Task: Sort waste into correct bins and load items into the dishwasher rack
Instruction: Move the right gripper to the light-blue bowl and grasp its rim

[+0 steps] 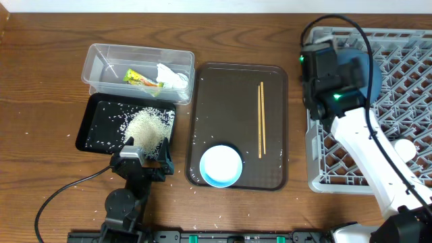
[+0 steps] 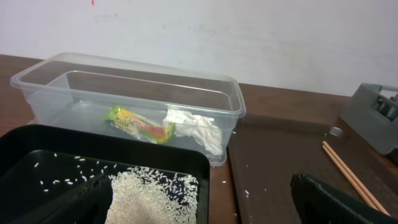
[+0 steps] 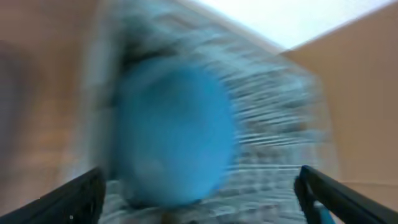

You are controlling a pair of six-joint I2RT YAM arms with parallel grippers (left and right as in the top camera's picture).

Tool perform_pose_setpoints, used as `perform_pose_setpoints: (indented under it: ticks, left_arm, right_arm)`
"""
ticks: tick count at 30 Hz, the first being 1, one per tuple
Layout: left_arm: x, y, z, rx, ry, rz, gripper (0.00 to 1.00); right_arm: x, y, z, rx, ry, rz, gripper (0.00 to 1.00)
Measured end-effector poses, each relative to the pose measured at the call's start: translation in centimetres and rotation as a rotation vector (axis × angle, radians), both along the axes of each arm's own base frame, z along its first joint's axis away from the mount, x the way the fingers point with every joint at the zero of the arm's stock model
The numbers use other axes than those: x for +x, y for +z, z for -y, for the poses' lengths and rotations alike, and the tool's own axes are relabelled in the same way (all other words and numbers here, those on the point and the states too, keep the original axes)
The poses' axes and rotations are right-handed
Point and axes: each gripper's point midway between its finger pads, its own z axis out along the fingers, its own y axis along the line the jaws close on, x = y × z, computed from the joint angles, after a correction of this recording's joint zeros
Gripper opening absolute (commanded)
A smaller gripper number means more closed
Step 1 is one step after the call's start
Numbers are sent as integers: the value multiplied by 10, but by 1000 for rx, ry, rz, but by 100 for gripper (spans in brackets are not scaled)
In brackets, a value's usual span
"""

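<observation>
Two claws: left claw (image 2: 208, 202) and right claw (image 3: 202, 198) both spread wide, gripping nothing.
Rack (image 1: 405, 74): right side of frame, beneath right arm.
Brown tray (image 1: 270, 81): centre.
Plate (image 3: 174, 130): in rack's upper left, just ahead of right claw, between its fingers' line; view blurred.
Tub (image 1: 94, 57): upper left, well beyond left claw.
Black tray (image 1: 91, 128): just below tub; left claw at its lower edge.
Bowl (image 1: 221, 165): brown tray's lower left.
Chopsticks (image 1: 262, 118): brown tray's right half, lengthwise.
Tissue (image 1: 172, 75): tub's right end.
Wrapper (image 1: 142, 79): beside tissue.
Rice (image 1: 148, 125): heaped in black tray, before left claw.
</observation>
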Motion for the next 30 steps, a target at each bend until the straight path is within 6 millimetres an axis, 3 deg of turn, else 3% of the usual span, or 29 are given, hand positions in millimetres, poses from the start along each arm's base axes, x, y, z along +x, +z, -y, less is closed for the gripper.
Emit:
perform_pose_setpoints:
  ticks: [3,7,12,18,21,30]
  left_arm:
    - [0,0,0,0,0,0,94]
    - [0,0,0,0,0,0,94]
    - [0,0,0,0,0,0,94]
    - [0,0,0,0,0,0,94]
    - [0,0,0,0,0,0,94]
    - [0,0,0,0,0,0,94]
  right_arm:
    - [-13,-29,-48,281,94,-105,76]
    - [-37,-51,-116,588,208,-255,75]
    - [-82,-93,-188,762,284,-511,70]
    - [-111,-159,-219,803,232,-738,48]
    - [-124,-181,-225,831,233,-834,52]
    - [-136,-165,-228,840,342,-867,56]
